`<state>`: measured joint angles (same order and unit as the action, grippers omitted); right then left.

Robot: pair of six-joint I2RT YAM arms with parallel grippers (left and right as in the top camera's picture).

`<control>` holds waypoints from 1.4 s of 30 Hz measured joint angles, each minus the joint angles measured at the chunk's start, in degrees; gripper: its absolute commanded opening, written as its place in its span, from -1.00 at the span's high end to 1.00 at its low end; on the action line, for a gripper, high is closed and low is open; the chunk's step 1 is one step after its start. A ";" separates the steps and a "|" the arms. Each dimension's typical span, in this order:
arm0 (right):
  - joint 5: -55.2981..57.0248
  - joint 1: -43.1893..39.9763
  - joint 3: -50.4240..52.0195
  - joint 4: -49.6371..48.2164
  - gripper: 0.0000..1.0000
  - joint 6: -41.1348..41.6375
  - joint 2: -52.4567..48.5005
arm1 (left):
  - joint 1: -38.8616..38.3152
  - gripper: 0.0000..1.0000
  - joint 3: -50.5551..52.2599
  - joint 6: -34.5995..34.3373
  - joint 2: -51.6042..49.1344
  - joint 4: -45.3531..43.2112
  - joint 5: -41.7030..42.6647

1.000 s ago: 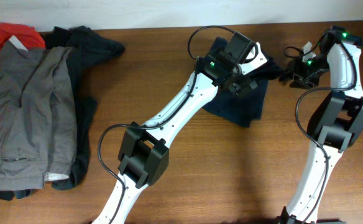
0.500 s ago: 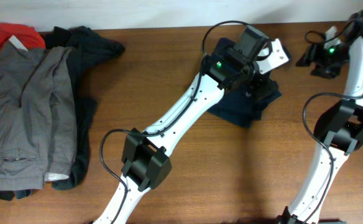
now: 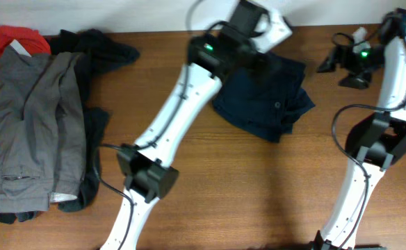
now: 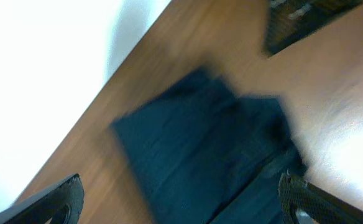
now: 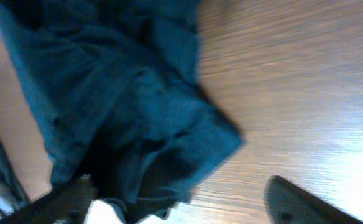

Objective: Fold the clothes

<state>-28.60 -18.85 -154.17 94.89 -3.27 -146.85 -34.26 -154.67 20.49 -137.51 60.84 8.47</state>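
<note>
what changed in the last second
The left gripper drew back off the navy shorts toward the far edge of the table, jaws open, still hiding their far part. The right gripper rose and opened, holding nothing. The shorts lie in about the same place, and the pile of clothes on the left did not move.

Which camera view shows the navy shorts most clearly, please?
The overhead view: the navy shorts lie sharp and almost whole. The left wrist view blurs them; the right wrist view shows only a rumpled part.
</note>
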 measured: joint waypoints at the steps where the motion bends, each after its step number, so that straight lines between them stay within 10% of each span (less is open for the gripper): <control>1: -0.20 0.96 0.13 0.02 -0.97 -0.04 0.00 | 1.49 -0.98 0.00 0.02 -0.02 0.96 -0.46; 15: 2.62 9.86 0.63 -1.25 -0.97 2.21 -0.02 | 13.84 -0.99 0.00 -0.61 -0.02 5.79 -2.10; 42: 20.92 12.31 24.48 -17.00 -0.86 11.82 0.72 | 14.47 -0.98 0.00 -0.61 -5.79 7.58 -2.10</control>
<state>-7.68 -6.55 -129.69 77.89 8.56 -146.12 -19.79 -154.67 19.88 -143.31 68.42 6.37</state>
